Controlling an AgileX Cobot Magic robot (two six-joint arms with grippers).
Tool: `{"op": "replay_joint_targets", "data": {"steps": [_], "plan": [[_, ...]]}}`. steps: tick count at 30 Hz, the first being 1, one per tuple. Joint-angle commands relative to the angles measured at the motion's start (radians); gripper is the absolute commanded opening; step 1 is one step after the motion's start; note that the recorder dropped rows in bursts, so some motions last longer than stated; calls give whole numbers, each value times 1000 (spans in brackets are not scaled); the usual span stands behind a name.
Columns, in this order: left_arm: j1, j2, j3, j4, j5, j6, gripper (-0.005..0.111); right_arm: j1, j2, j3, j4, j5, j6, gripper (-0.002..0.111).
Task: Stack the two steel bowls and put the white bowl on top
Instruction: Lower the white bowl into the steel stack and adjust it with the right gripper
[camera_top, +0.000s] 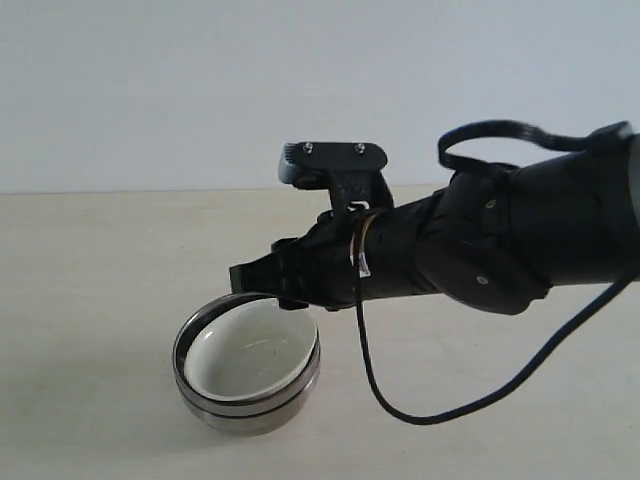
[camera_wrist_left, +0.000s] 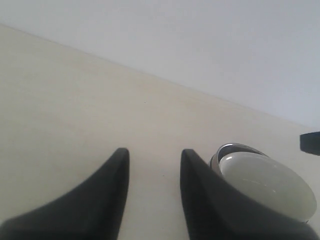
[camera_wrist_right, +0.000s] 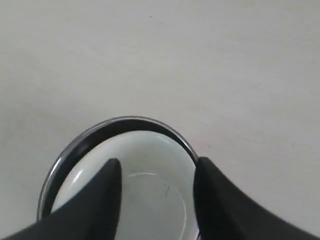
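Observation:
The two steel bowls (camera_top: 247, 412) are nested one inside the other on the table, a seam between their rims. Inside the top one sits the white bowl (camera_top: 250, 355), tilted slightly. My right gripper (camera_top: 245, 276) reaches in from the right and hovers just over the stack's far rim. In the right wrist view it (camera_wrist_right: 156, 167) is open, one finger over the white bowl (camera_wrist_right: 150, 195) and the other at the steel rim (camera_wrist_right: 125, 121), gripping nothing. My left gripper (camera_wrist_left: 153, 155) is open over bare table, with the stack's steel rim (camera_wrist_left: 235, 146) and white bowl (camera_wrist_left: 267, 185) beside it.
The pale wooden table (camera_top: 100, 260) stretches out around the stack, with a plain white wall behind it. A black cable (camera_top: 400, 405) from the right arm droops in the air to the right of the bowls. The right gripper's tip (camera_wrist_left: 310, 143) shows in the left wrist view.

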Motion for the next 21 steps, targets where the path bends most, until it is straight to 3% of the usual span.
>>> {"op": "replay_joint_targets", "data": {"steps": [1, 2, 5, 14, 21], "plan": [[3, -3, 4, -3, -3, 1, 32, 30, -63, -5, -2, 195, -61, 9], [3, -3, 4, -3, -3, 1, 32, 34, -63, -5, -2, 225, -76, 0], [3, -3, 4, -3, -3, 1, 32, 52, -45, 9, -2, 263, -77, 0], [3, -3, 4, -3, -3, 1, 32, 57, 20, 60, -2, 83, -75, 0], [3, -3, 4, -3, -3, 1, 32, 57, 21, 60, -2, 116, -72, 0]]}}
